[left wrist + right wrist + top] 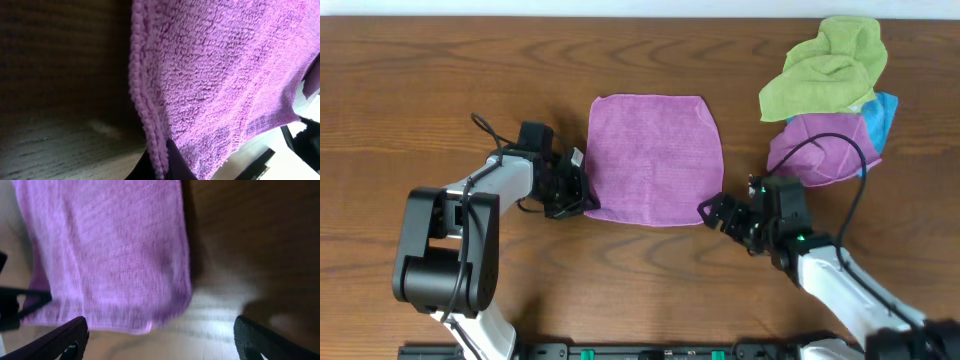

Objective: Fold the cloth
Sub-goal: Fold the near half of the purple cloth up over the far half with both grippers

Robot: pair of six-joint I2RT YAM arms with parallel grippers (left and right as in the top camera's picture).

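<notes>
The square purple terry cloth [655, 158] lies flat on the wooden table [420, 80], its near edge spanning both tools. The left gripper [578, 192] looks pinched onto the hem at its tip. The right gripper [713, 212] is spread wide, with the corner just ahead of its fingers [55, 340], untouched. Lifting on the left alone would likely skew the cloth, and a shallow right bite could slip off.

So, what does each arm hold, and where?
Left fingers pinch the square purple terry cloth at its near-left corner; right fingers, open, hold nothing.
</notes>
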